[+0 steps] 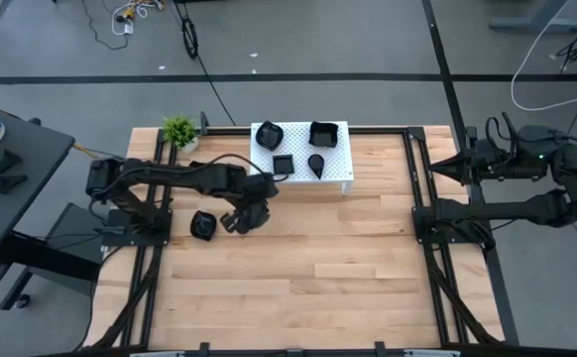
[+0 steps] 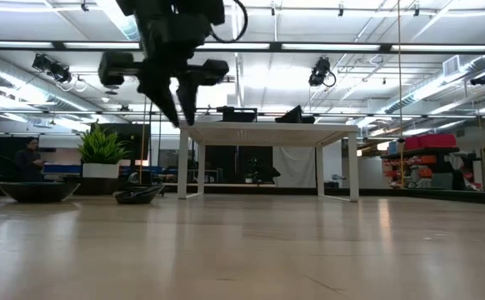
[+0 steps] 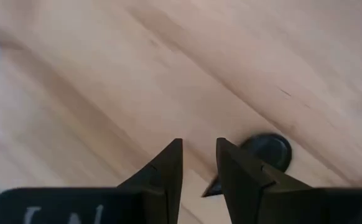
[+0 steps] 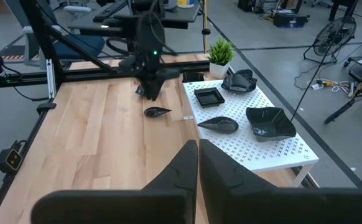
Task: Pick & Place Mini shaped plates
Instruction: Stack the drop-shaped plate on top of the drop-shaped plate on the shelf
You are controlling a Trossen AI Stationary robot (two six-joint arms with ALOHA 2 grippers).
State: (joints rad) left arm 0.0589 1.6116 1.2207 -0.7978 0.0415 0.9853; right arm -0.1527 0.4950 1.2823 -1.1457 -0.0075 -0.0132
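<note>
Left gripper (image 1: 241,224) is hovering in front of the white stand's left end, fingers slightly apart, gripping nothing. A teardrop plate (image 4: 157,112) is lying just beside it, probably untouched.

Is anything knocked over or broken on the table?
Nothing looks broken or spilled. Four black plates sit flat on the white stand. Three more plates lie on the wooden table, one under the left gripper, which hangs above it with its fingers apart and empty.

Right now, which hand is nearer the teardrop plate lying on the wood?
Left. The left hand hovers right over the teardrop plate; the right hand waits far across the table.
</note>
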